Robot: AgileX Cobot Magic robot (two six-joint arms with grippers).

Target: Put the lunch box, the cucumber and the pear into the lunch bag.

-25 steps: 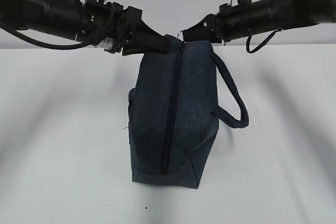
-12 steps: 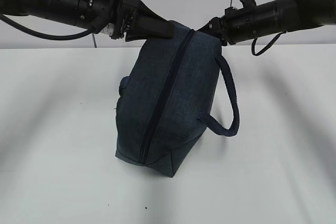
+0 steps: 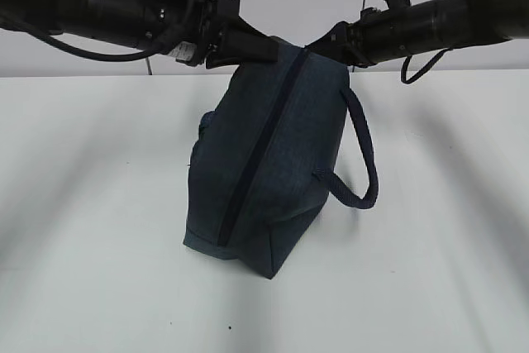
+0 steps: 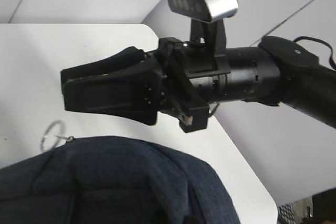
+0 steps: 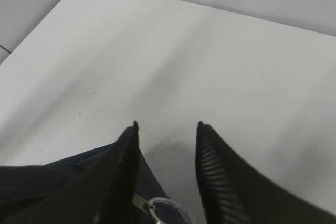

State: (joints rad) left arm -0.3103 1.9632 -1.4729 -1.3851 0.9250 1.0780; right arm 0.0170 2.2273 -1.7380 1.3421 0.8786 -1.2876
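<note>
The dark navy lunch bag (image 3: 273, 163) hangs tilted from my left gripper (image 3: 266, 49), which is shut on its top left corner. Its zip (image 3: 256, 155) runs closed down the face. One loop handle (image 3: 364, 163) dangles on the right. My right gripper (image 3: 321, 44) is at the bag's top right corner. In the right wrist view its jaws (image 5: 167, 129) stand apart, with the metal ring pull (image 5: 168, 208) low between them. The left wrist view shows the bag's fabric (image 4: 115, 182), the ring (image 4: 52, 135) and the right gripper (image 4: 65, 80). The lunch box, cucumber and pear are out of view.
A white table (image 3: 99, 229) lies under the bag, with a grey wall behind it. The table's far corner (image 4: 262, 203) shows in the left wrist view. No other object is in view.
The bag has tilted, its lower end swinging left. My left gripper has lifted slightly and shifted right with the bag's corner. The right gripper has stayed at the top right corner.
</note>
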